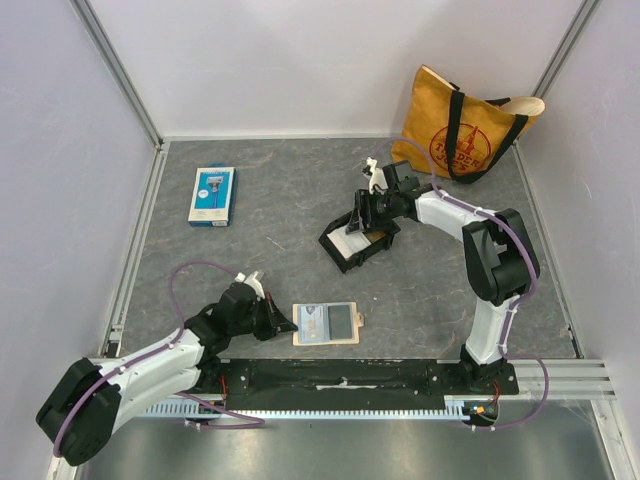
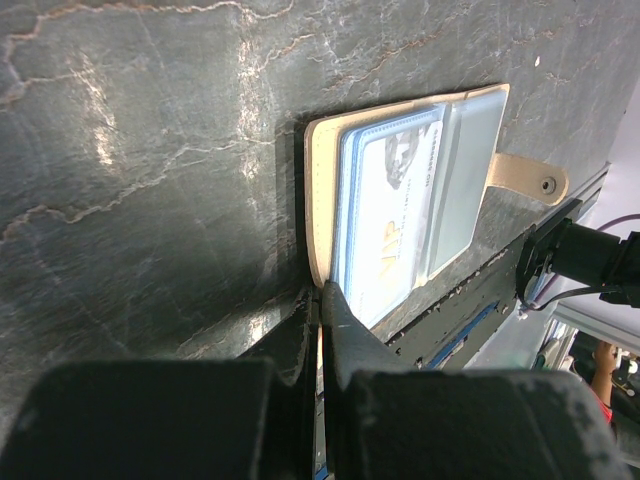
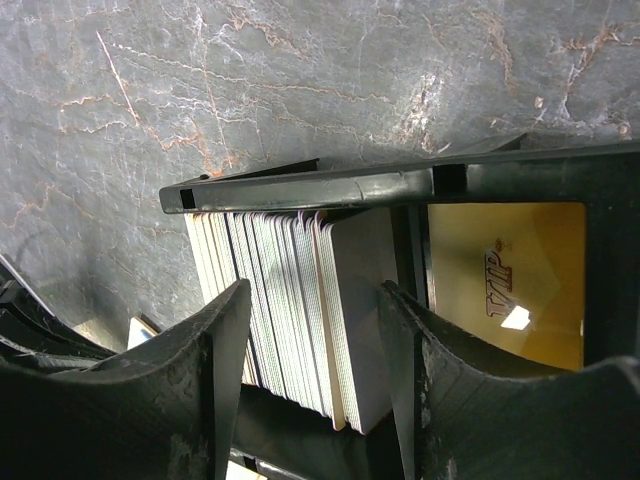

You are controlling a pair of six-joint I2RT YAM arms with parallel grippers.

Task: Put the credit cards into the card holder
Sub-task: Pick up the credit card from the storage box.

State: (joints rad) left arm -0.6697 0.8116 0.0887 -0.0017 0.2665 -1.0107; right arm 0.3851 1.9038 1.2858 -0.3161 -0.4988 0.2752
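Observation:
The tan card holder (image 1: pixel 325 324) lies open near the table's front edge, with a light card (image 2: pixel 385 230) behind its clear slot and its side tab (image 2: pixel 528 177) pointing away. My left gripper (image 2: pixel 322 292) is shut on the holder's left edge, and a strip of tan shows between the fingers. In the black tray (image 3: pixel 300 183), a stack of credit cards (image 3: pixel 290 290) stands on edge. My right gripper (image 3: pixel 314 305) is part open over that stack, its left finger over the cards with some showing beyond it. A gold card (image 3: pixel 505 275) lies flat in the tray's other compartment.
A blue-and-white flat package (image 1: pixel 212 195) lies at the back left. A yellow tote bag (image 1: pixel 465 125) leans in the back right corner. The black tray (image 1: pixel 338 256) sits mid-table under the right gripper (image 1: pixel 362 222). Walls and metal rails (image 1: pixel 350 375) border the table.

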